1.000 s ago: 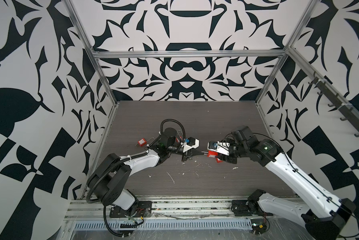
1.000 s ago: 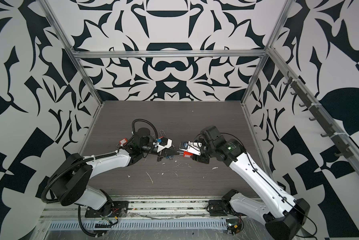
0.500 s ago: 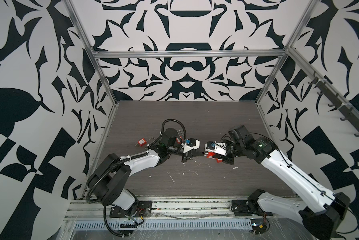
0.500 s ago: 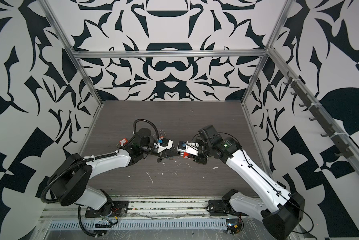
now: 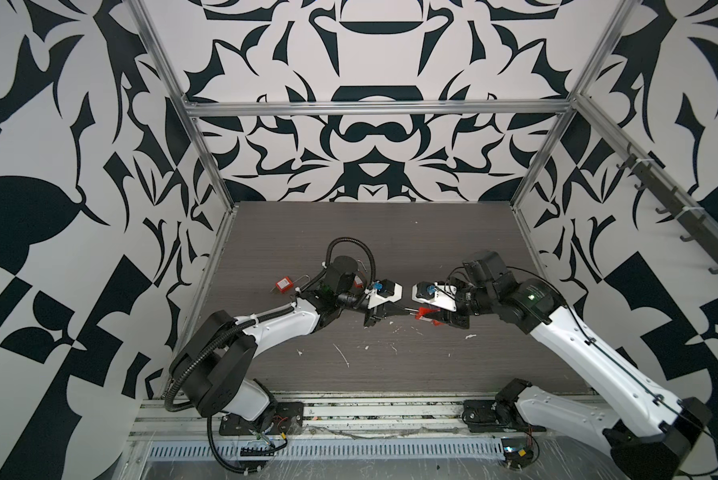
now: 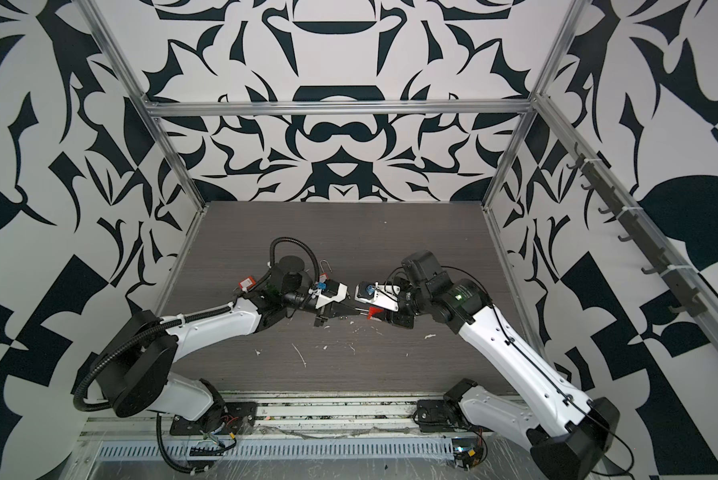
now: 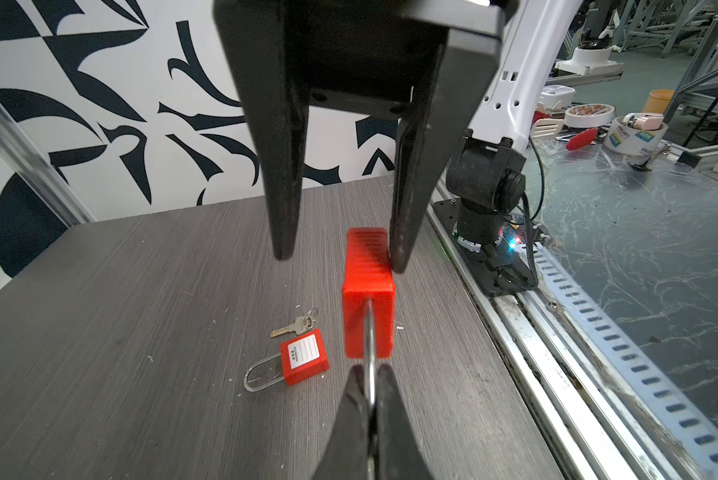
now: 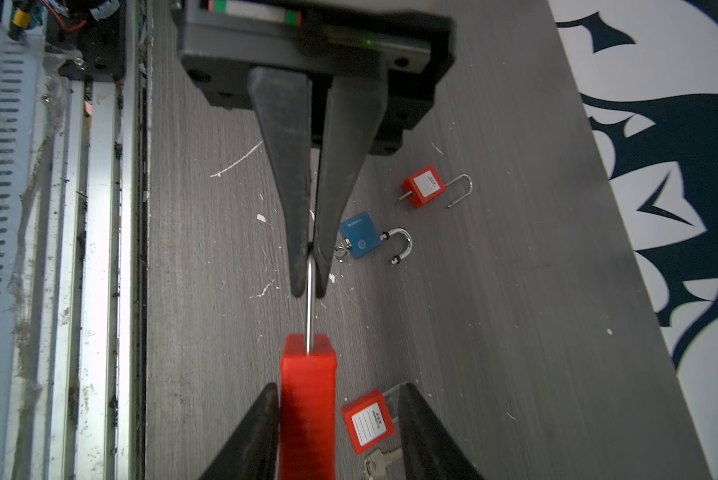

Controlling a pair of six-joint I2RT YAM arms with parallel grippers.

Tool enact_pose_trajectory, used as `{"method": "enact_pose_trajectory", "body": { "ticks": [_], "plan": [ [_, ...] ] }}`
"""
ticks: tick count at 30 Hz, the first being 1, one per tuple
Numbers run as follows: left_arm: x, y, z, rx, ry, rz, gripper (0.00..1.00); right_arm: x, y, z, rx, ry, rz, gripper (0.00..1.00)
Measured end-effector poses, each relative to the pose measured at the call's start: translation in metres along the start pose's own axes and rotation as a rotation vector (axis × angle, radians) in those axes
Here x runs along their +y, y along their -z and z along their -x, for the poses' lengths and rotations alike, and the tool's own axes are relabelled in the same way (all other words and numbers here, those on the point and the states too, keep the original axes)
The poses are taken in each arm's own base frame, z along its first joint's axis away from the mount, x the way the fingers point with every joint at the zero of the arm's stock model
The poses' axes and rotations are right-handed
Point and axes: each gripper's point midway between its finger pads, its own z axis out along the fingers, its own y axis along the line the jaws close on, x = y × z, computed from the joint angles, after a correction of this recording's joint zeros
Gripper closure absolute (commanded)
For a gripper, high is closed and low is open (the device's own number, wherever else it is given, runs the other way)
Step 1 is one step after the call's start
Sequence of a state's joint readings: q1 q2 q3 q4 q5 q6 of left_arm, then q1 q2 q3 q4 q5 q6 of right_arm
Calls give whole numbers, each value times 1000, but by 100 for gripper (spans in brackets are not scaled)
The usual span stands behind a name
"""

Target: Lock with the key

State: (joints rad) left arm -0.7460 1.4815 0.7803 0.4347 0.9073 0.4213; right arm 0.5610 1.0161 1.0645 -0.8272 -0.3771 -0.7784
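Observation:
A red padlock (image 7: 367, 299) hangs in the air between the two arms, well above the table in both top views (image 5: 426, 312) (image 6: 374, 312). My left gripper (image 7: 370, 374) is shut on its metal shackle (image 8: 308, 299). My right gripper (image 8: 338, 390) is open and straddles the red body (image 8: 307, 407). One of its fingers (image 7: 407, 216) lies against the body, and the other finger (image 7: 282, 208) stands apart from it. A small silver key (image 7: 295, 326) lies on the table below. No key shows in the held padlock.
A second red padlock (image 7: 305, 361) lies on the grey table beside the key. A blue padlock (image 8: 359, 235) and another red padlock (image 8: 424, 187), both with open shackles, lie nearer the left arm. The metal rail (image 7: 556, 332) runs along the table's front edge.
The right arm leaned in towards the left and drew back a little. The left gripper has kept its hold on the shackle, and the padlock has barely moved.

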Motion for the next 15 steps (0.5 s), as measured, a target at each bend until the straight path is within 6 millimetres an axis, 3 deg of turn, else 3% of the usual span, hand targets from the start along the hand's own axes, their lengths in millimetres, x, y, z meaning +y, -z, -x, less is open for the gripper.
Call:
{"method": "enact_pose_trajectory", "body": {
  "ticks": [7, 15],
  "plan": [
    [-2, 1, -1, 10, -8, -5, 100, 1, 23, -16, 74, -78, -30, 51],
    [-1, 1, 2, 11, -11, -8, 100, 7, 12, -39, 180, -176, 33, 61]
  ]
}}
